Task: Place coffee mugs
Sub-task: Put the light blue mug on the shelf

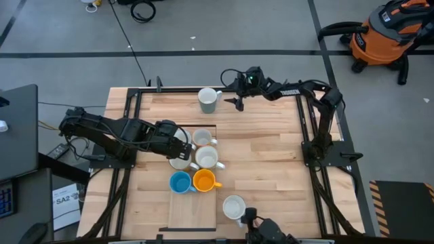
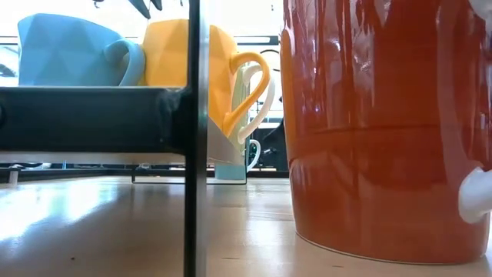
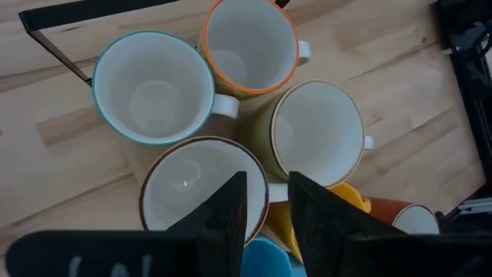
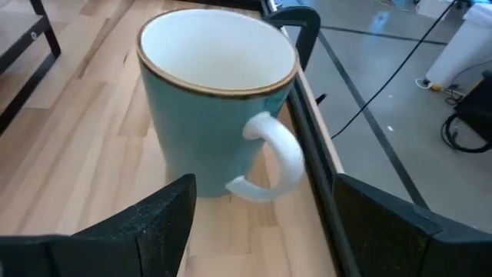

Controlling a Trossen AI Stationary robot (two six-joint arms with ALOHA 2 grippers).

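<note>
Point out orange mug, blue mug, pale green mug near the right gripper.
orange mug (image 1: 203, 180), high view, inside of cup.
blue mug (image 1: 180, 181), high view, inside of cup.
pale green mug (image 4: 201, 131), right wrist view, outer wall.

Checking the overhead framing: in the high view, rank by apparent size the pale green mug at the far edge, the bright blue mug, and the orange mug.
1. Pale green ceramic mug, slightly largest.
2. Bright blue mug and orange mug: alike, no ranking.
</note>
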